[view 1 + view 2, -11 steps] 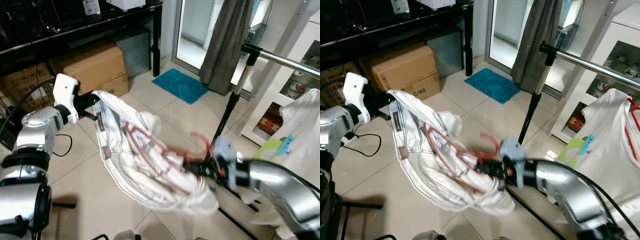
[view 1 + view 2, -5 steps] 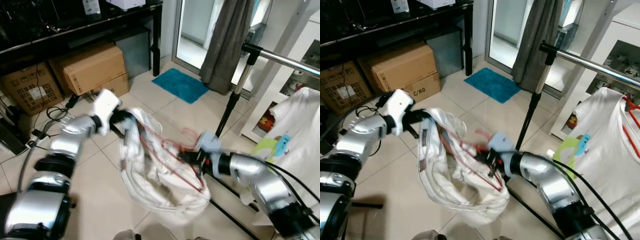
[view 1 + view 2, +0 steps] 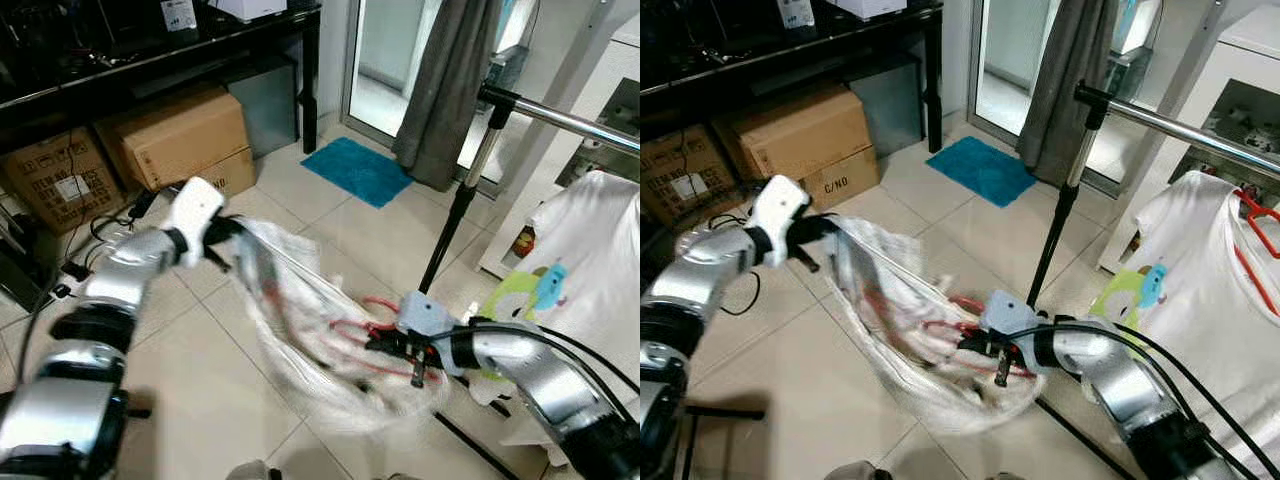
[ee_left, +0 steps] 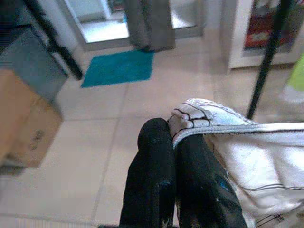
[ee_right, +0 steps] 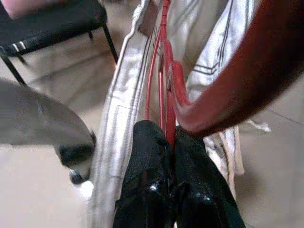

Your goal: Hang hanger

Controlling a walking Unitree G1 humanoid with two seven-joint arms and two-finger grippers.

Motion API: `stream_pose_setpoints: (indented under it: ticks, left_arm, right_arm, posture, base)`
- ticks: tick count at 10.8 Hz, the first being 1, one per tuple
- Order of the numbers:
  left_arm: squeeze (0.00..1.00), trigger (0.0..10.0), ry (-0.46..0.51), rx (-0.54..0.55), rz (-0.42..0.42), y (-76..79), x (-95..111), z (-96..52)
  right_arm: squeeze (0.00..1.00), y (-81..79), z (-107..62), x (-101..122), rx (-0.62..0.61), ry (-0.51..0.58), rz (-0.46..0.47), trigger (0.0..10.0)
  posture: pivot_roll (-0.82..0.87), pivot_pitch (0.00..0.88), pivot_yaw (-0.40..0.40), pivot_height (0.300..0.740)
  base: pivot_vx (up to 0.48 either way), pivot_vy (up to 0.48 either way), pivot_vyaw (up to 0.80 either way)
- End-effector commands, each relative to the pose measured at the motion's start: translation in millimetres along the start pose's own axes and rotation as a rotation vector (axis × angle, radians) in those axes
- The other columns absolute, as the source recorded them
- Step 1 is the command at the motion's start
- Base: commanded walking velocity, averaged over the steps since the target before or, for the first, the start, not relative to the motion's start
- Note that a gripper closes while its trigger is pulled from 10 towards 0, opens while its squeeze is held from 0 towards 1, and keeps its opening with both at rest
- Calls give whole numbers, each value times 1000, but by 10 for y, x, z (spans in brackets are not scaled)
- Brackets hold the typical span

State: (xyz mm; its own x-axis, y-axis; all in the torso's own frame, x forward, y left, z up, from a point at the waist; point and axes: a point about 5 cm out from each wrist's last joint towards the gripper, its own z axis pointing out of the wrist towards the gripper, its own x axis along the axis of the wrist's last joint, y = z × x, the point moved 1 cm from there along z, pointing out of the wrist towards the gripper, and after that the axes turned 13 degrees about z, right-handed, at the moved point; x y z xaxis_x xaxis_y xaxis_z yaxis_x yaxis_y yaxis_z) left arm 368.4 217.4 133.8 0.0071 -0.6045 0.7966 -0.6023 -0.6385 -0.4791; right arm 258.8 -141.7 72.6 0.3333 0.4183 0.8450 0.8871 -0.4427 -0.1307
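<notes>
Right wrist view has the right gripper (image 5: 170, 137) clamped on the red hanger (image 5: 166, 71) inside a blurred, seemingly white garment (image 3: 300, 330), whose hem the left gripper (image 4: 173, 135) pinches above the floor.

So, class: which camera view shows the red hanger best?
The right wrist view: the hanger is sharp and close there, with the right gripper shut on its wire inside the white garment. Both eye views show it only as blurred red loops in the garment. The left wrist view gives garment, no hanger.
</notes>
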Motion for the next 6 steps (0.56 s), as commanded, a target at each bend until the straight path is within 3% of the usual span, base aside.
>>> stream_pose_setpoints:
  ticks: [1, 2, 4, 5, 6]
  left_arm:
    - [0, 0, -24, 78, 43, -190, 4, -98]
    - [0, 0, -62, 94, 24, -176, -113, -128]
    - [0, 0, -26, 229, -216, -171, -317, -182]
    - [0, 0, -14, 243, -255, -147, -353, -187]
    - [0, 0, 20, 114, -270, 143, -371, -82]
  right_arm:
    - [0, 26, -129, 74, 10, 56, 38, 0]
    - [0, 1, -220, 185, 41, 116, 54, 0]
    - [0, -22, -354, 271, 97, 210, 120, 0]
    - [0, -8, -374, 303, 95, 262, 160, 0]
    - [0, 217, -369, 397, -75, 483, 366, 0]
  posture:
    - [-94, 0, 52, 740]
    - [-94, 0, 52, 740]
    - [-102, 0, 48, 740]
    - [-104, 0, 48, 740]
    - [-105, 0, 47, 740]
  base:
    - [0, 0, 0]
    - [0, 0, 0]
    - [0, 0, 0]
    - [0, 0, 0]
    - [0, 0, 0]
